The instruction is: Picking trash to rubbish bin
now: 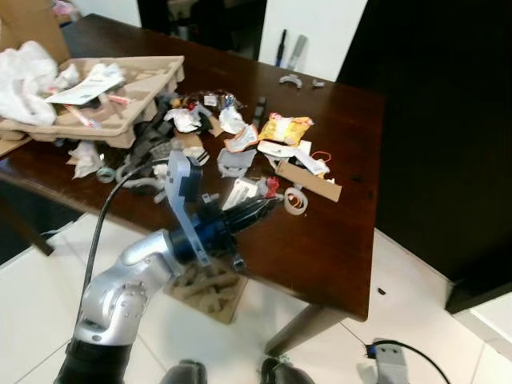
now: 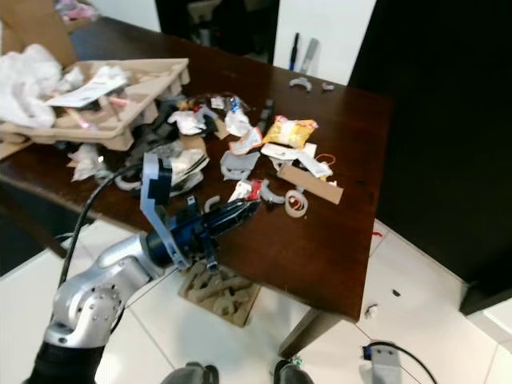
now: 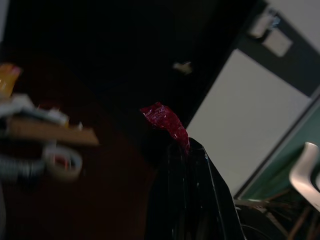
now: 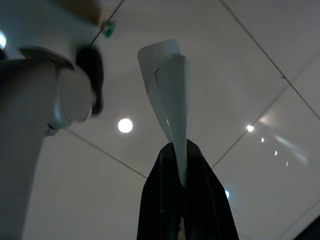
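Crumpled red wrapper, shiny and torn-edged, pinched at the tip of the left pincer above the littered dark tabletop. Curled white paper strip clamped in the right pincer, over white floor tiles.

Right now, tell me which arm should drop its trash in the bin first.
Hard to call: no bin is visible. The left gripper grips a red scrap above the table; the right gripper holds white paper.
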`<state>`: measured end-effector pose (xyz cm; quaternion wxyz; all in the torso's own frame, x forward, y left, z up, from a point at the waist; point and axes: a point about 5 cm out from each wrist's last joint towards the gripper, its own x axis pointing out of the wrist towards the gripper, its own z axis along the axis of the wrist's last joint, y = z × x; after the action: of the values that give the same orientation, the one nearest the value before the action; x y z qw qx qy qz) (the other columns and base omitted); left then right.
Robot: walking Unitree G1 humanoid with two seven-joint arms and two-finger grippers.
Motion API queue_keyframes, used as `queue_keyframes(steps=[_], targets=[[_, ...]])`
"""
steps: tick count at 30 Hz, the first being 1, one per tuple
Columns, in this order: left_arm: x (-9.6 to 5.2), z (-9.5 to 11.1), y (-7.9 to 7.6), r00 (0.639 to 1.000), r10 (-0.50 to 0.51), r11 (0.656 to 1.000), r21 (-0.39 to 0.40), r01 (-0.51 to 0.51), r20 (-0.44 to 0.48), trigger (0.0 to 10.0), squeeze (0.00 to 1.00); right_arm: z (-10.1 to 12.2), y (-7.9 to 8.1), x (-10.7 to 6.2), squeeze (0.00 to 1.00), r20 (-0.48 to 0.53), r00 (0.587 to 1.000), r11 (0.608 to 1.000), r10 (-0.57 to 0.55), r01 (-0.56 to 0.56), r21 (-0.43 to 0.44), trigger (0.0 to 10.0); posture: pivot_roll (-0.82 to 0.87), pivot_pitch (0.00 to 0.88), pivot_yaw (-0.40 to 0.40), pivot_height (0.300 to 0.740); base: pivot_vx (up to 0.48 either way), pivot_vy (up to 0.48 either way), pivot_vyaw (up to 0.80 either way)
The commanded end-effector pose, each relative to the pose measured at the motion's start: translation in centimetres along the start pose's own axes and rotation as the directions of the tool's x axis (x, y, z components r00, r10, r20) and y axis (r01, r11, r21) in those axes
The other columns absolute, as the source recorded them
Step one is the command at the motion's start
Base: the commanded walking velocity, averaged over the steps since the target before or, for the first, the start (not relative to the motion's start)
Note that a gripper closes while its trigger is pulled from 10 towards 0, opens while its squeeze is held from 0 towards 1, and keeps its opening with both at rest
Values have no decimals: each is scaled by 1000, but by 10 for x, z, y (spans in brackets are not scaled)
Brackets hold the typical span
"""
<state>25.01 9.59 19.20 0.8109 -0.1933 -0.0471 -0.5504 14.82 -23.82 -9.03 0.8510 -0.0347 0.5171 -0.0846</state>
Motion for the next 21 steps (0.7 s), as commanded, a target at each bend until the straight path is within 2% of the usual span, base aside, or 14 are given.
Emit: queue_keyframes(steps=[1, 5, 12, 18, 21], targets=[[4, -5, -7, 999, -24, 1000, -1, 24, -24, 10000, 0, -17, -1, -2, 0, -59, 998, 1000, 2, -4, -22, 10000, 127, 143, -64, 740, -454, 0, 0], [4, -9, -9, 999, -28, 1000, -12, 28, -42, 10000, 0, -24, 6, -3, 0, -82, 996, 999, 27, -31, -42, 10000, 125, 131, -59, 740, -459, 0, 0], [2, -5, -5, 999, -20, 1000, 4, 21, -48, 10000, 0, -25, 7, -3, 0, -92, 995, 999, 23, -27, -46, 10000, 129, 117, -56, 740, -463, 0, 0], [0, -3, -1, 998, -9, 1000, 24, 11, -55, 10000, 0, -24, 4, -3, 0, -104, 995, 999, 2, -7, -47, 10000, 126, 114, -52, 740, -462, 0, -647], [2, -1, 5, 999, 29, 1000, 12, -28, -33, 10000, 0, -24, 0, -3, 0, -107, 994, 999, -9, 4, -41, 10000, 126, 114, -53, 740, 0, 0, -775]])
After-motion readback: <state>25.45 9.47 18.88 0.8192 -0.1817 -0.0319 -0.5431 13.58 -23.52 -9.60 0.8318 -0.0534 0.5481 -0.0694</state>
